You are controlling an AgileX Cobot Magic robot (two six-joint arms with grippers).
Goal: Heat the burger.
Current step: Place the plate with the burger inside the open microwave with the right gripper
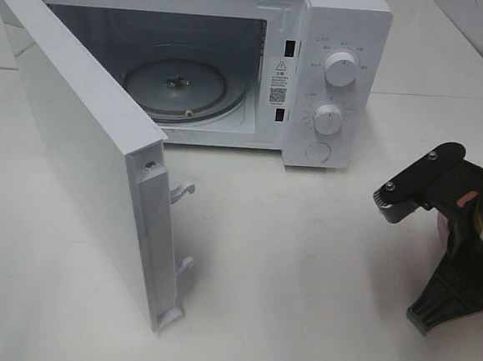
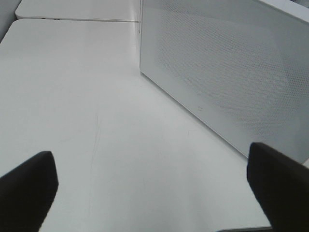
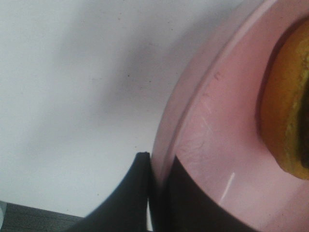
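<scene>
Stretching smooth and white, the surface (image 1: pixel 301 277) carries a boxy white microwave (image 1: pixel 346 21), door (image 1: pixel 78 134) swung wide. Right of the microwave, a glossy pink plate (image 3: pixel 217 145) bears the golden-brown burger (image 3: pixel 289 106); the right end effector (image 3: pixel 157 193) pinches its rim. The left end effector (image 2: pixel 154 188) stands spread beside the microwave's door.

The exterior high view is bright and evenly lit; the white table (image 1: pixel 301 277) and microwave (image 1: pixel 342 21) nearly wash out, with a faint shadow under the open door (image 1: pixel 78 134) and a dimmer cavity. In the left wrist view the fingertips (image 2: pixel 26 188) of the left gripper (image 2: pixel 154 193) are dark blurs against pale, low-contrast white. The right wrist view is soft: the pink plate (image 3: pixel 217 145) and burger (image 3: pixel 287 106) sit out of focus, a broad grey shadow crosses the table, and thin glints streak the plate.
</scene>
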